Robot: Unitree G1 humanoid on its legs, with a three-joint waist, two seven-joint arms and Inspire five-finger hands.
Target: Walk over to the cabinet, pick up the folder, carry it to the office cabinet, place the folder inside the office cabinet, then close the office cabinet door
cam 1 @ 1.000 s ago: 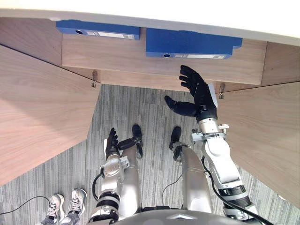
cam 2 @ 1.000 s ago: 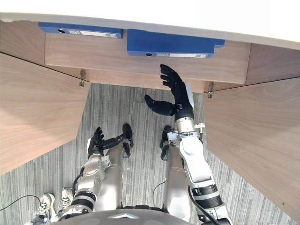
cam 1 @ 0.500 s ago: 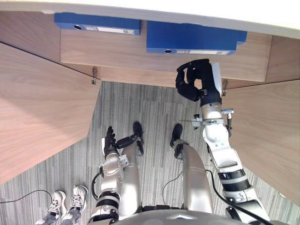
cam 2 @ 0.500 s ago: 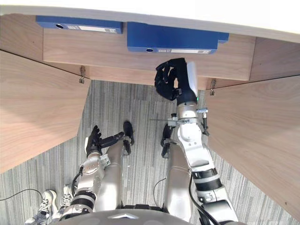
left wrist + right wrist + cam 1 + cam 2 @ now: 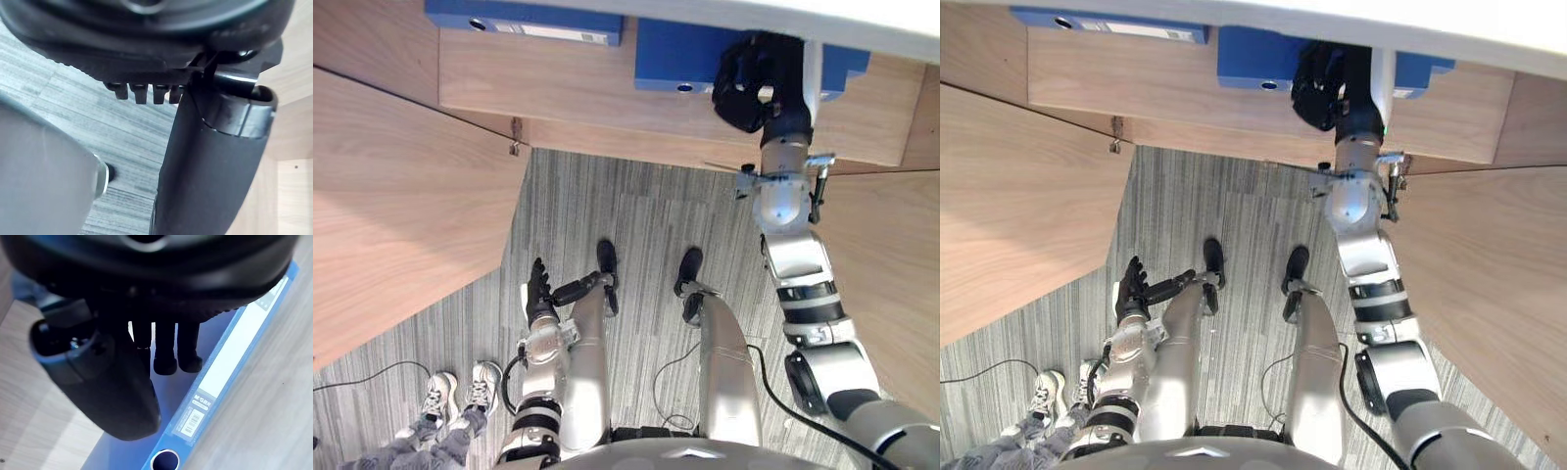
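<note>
Right robot hand [image 5: 756, 83] is noted at the upper right of the frame, laid over the blue folder [image 5: 674, 61]. Whether the folder is actually gripped cannot be told. The folder is seen lying flat on the wooden shelf [image 5: 587, 93], spine label toward the camera, apparently not lifted. A second folder [image 5: 524, 18] is lodged at upper left, a narrow gap apart. The cabinet doors [image 5: 401, 215] are swung open on either side. Left robot hand [image 5: 540, 292] is held low at lower left, fingers straight, nothing held. A person's shoes [image 5: 460, 387] are recorded near the bottom left corner.

Progress, as judged: the walk, pick-up and carrying are done and the placing is in hand. Door closing is left.
</note>
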